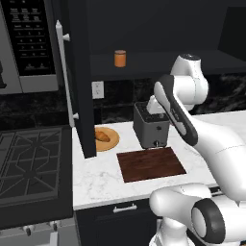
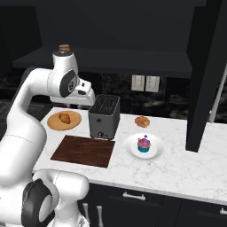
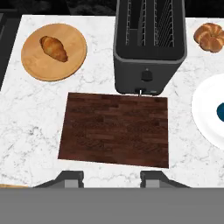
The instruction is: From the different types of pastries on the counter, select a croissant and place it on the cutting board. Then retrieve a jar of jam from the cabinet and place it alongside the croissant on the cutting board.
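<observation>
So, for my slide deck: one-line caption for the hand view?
Open gripper above the bare cutting board; croissant on its wooden plate beside the toaster.

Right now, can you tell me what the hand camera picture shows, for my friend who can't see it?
A dark brown cutting board lies bare on a white marble counter, just below a grey toaster. A croissant sits on a round wooden plate at upper left, a round bun at upper right, and a white plate pokes in from the right.
</observation>
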